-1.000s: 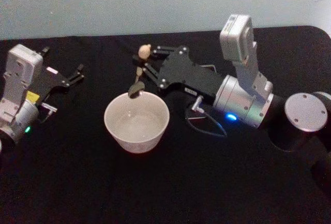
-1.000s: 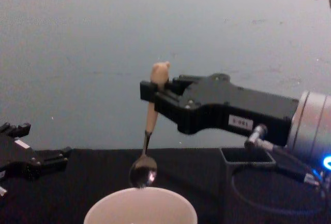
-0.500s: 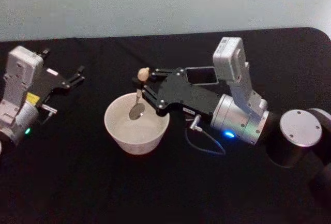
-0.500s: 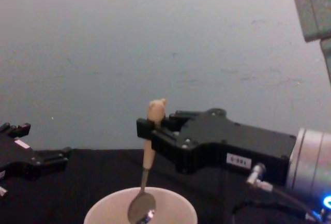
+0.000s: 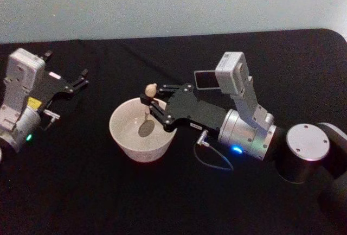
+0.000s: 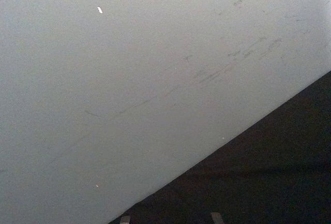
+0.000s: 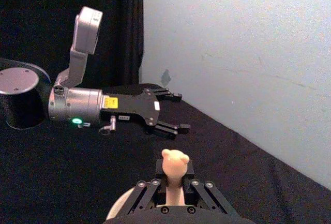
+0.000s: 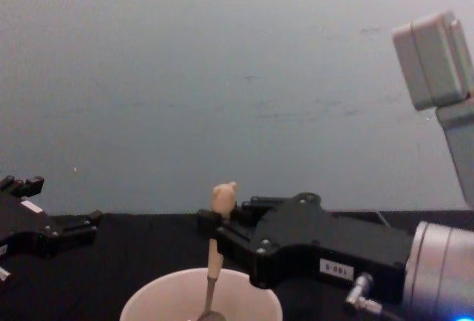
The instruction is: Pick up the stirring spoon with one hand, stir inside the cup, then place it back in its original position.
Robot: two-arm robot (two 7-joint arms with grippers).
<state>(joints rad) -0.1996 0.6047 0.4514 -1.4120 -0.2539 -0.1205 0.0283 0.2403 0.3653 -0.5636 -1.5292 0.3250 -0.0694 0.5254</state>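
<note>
I have the bulky black right gripper clamped on the thin beige bear-topped stirring spoon, its bowl inside the wide cream-pink cup. If I stir too wide, the stem could catch the thin rim and tip the cup. The left gripper sits parked at far left, fingers apart.

Nothing written can be read. The white label on the right gripper bears blurred dark marks. The yellow sticker on the left gripper is just as unclear.

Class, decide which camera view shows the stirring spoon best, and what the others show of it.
The head view: the stirring spoon appears whole, knob to bowl, dipped in the cup and held by the right gripper. The chest view shows knob and stem, with the bowl mostly cut off. The right wrist view shows just its knob and the top of the stem.
</note>
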